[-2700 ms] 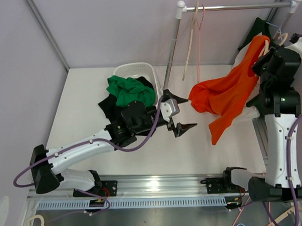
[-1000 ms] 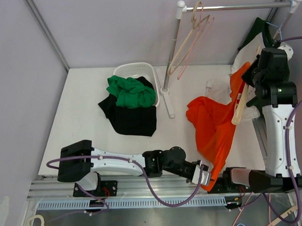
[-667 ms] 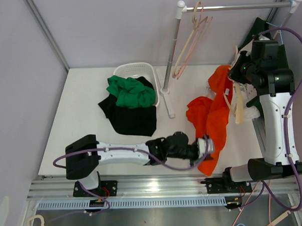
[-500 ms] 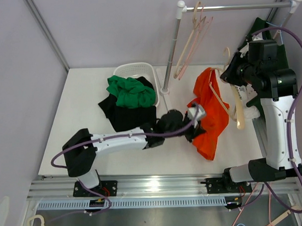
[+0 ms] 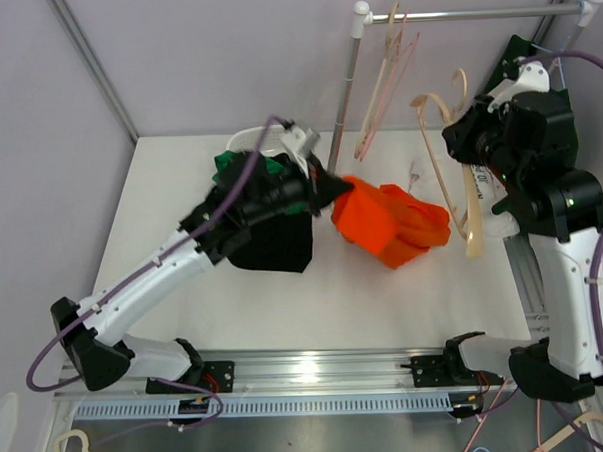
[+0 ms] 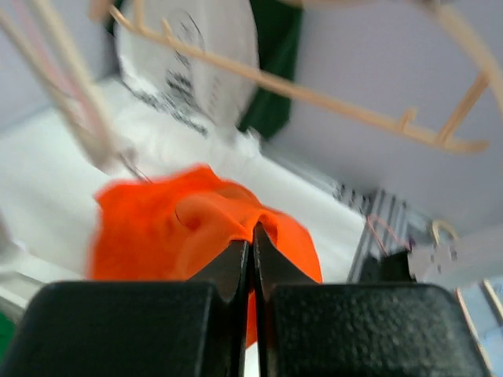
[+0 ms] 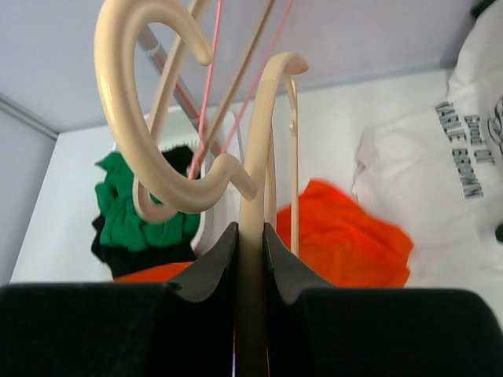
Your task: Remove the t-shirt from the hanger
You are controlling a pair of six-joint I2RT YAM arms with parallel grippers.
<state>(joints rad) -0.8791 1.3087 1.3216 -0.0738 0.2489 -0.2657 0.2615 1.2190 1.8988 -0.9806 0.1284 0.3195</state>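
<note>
The orange t-shirt [image 5: 389, 222] hangs bunched over the middle of the table, free of the hanger. My left gripper [image 5: 332, 192] is shut on a fold at its left edge; the left wrist view shows the fabric [image 6: 173, 228] pinched at the tips of my left gripper [image 6: 251, 237]. The bare cream hanger [image 5: 471, 214] is held up at the right, with my right gripper [image 5: 465, 147] shut on it. In the right wrist view the hanger [image 7: 263, 118] rises from my right gripper [image 7: 250, 236], and the t-shirt [image 7: 350, 236] lies beyond it.
A white basket [image 5: 268, 139] at the back holds green clothes [image 5: 264, 180], and a black garment [image 5: 274, 245] is draped in front. A clothes rail [image 5: 472, 13] on an upright pole [image 5: 341, 104] carries more hangers [image 5: 385, 67]. A white printed shirt [image 7: 440, 157] lies at the right.
The orange t-shirt came off the hanger. My left gripper carried it from the near right edge up and left toward the basket, while my right gripper moved the hanger left, now bare.
</note>
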